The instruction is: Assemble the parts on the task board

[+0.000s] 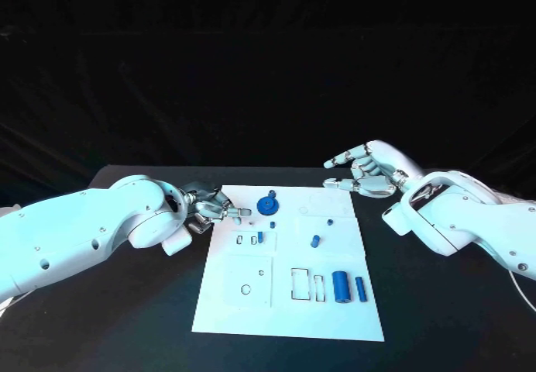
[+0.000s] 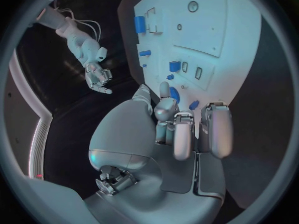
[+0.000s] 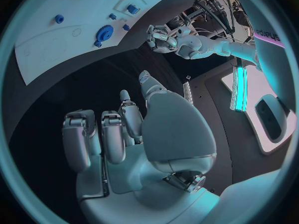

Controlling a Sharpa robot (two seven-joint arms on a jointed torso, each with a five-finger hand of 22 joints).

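I see the task board (image 1: 293,310) lying flat in the middle of the black counter (image 1: 123,325), long side running away from me.

Left hand (image 1: 210,208): it sits at the board's left edge, near the far end. Its fingers (image 2: 182,134) are curled in toward the palm. In the left wrist view a small blue part (image 2: 194,104) shows just past the fingertips, but I cannot tell whether the fingers touch it or merely hang over it. No part is plainly pinched, so I log this hand as closed with contact uncertain.

Right hand (image 1: 363,172): it hangs just off the board's far right corner, over bare counter. Its fingers (image 3: 113,137) are partly bent yet spread apart, and nothing is in the palm. It touches no part and stands apart from the board.

Parts on the board:
- a blue gear (image 1: 268,205) near the far end, just beside the left hand's fingertips;
- a small blue peg (image 1: 260,236) standing among the slots in the middle left block;
- a small blue piece (image 1: 316,240) lying tilted in the middle right area;
- a blue cylinder (image 1: 341,287) and a thinner blue bar (image 1: 359,287) lying side by side at the near right, next to a rectangular cutout (image 1: 307,284).
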